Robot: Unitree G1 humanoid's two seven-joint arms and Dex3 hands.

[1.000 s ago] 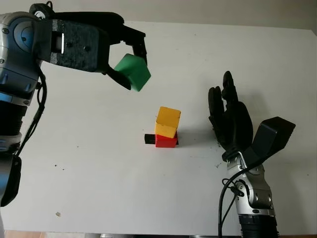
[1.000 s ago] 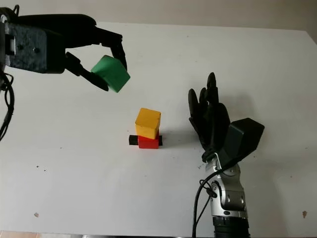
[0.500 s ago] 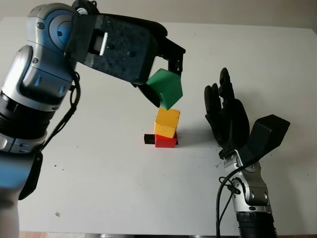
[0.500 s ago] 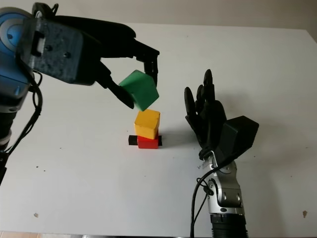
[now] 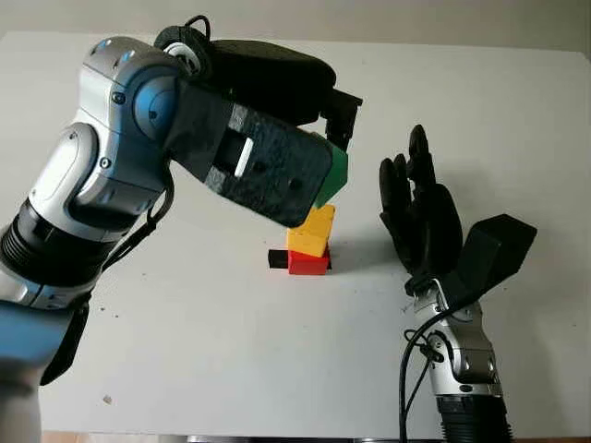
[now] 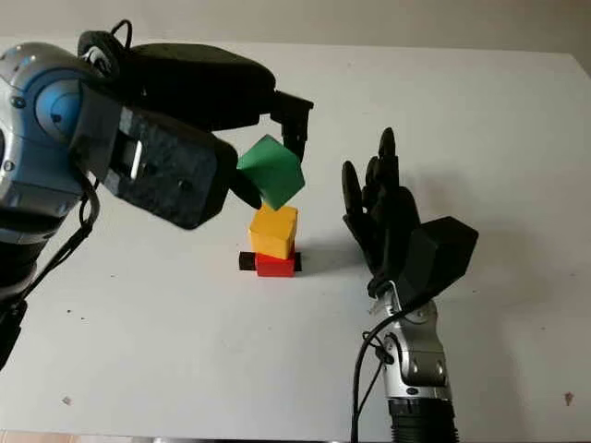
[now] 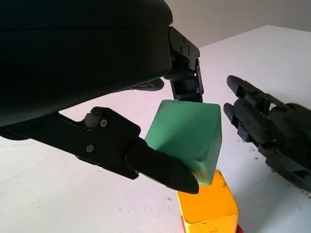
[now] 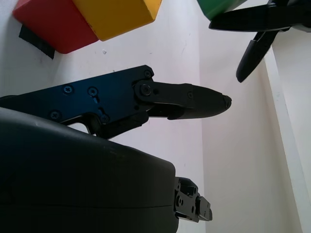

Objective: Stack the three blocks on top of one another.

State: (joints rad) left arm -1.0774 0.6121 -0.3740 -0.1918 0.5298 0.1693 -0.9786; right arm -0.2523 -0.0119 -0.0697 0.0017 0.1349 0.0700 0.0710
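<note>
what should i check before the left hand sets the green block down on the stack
1. Grasp: left hand pinches the green block between fingers: ok.
2. Base: yellow block sits on the red block: ok.
3. Block attitude: green block is tilted, not flat to the yellow top: not ok.
4. Alignment over the stack: roughly above, exact centring: cannot tell.
5. Right hand open, beside the stack, apart from it: ok.

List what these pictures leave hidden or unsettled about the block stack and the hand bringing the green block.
- Green block, left eye view: mostly hidden behind the left hand.
- Whether it touches the yellow block: cannot tell.
- Red block: only its top covered by the yellow one.
- Black piece beside the red block: too small to identify.
- Right hand: open beside the stack.
</note>
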